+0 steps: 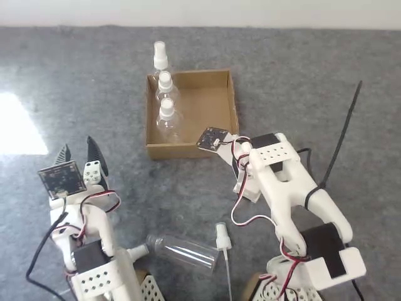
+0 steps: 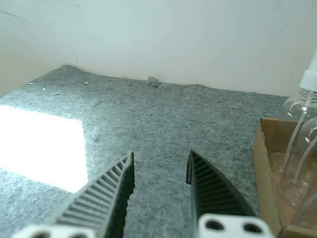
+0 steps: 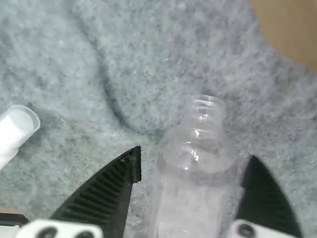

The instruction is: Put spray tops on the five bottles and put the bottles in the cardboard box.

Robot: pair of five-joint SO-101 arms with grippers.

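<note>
Capping step, I'd say: right fingers [image 3: 114,188] wide open, straddling a clear, topless bottle [image 3: 198,168] on the bench [image 3: 99,74], threaded neck just past the tips; next they must close gently on its thin wall; left fingers [image 2: 106,193] part open, empty.

A grey, felt-like cover lies over the whole tabletop [image 1: 326,69], its nap mottled and slightly fuzzy. On its left side sits a bright white patch of light [image 1: 19,125] with straight edges. Along the far edge rises a plain white wall [image 2: 173,34] — at its foot a small tuft of lint [image 2: 153,82] rests on the felt, with a few pale specks [image 2: 49,90] scattered nearby toward the corner.
</note>
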